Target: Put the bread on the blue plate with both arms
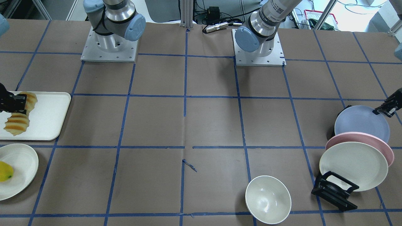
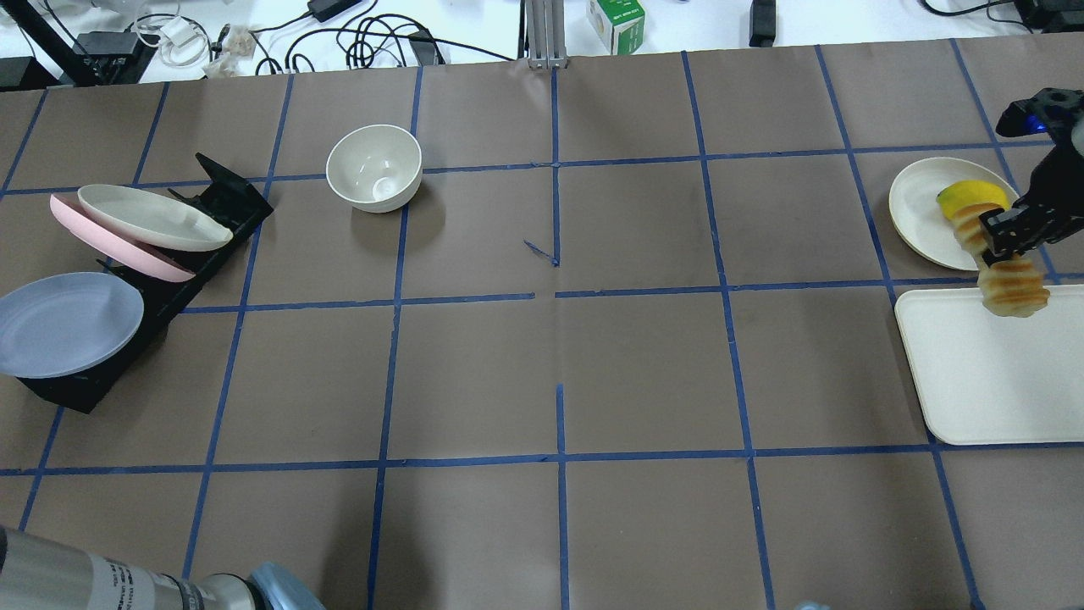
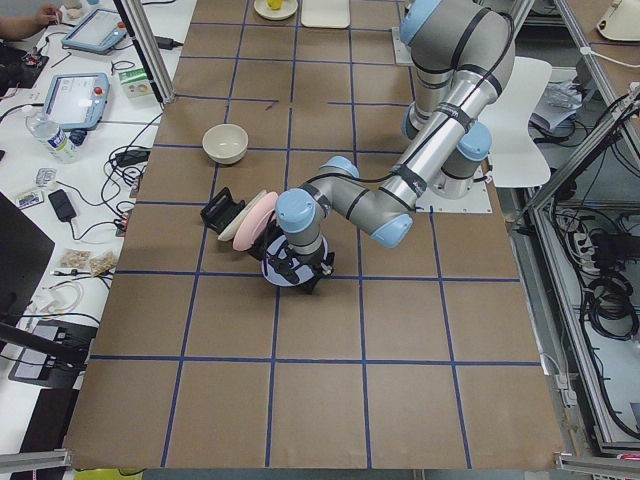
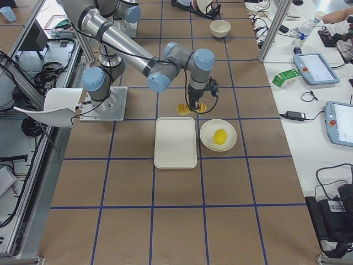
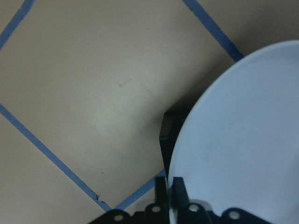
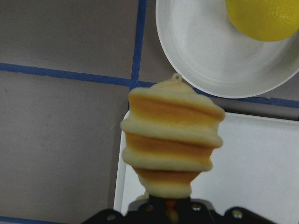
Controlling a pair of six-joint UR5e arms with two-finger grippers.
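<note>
The bread (image 2: 1008, 284), a ridged yellow-orange and cream loaf, hangs from my right gripper (image 2: 1005, 235), which is shut on its middle, above the far edge of the cream tray (image 2: 991, 381). The right wrist view shows the bread (image 6: 170, 140) pointing away from the gripper (image 6: 170, 207). The blue plate (image 2: 68, 322) leans at the near end of the black rack (image 2: 229, 199). My left gripper (image 1: 385, 109) is shut on the plate's rim (image 5: 233, 130), with its fingers (image 5: 177, 186) pinching the edge. I cannot tell whether the plate is lifted off the rack.
A pink plate (image 2: 127, 261) and a cream-white plate (image 2: 152, 219) stand in the same rack. A white bowl (image 2: 374, 167) sits beyond it. A cream plate (image 2: 919, 212) holding a yellow fruit (image 2: 965, 195) lies next to the tray.
</note>
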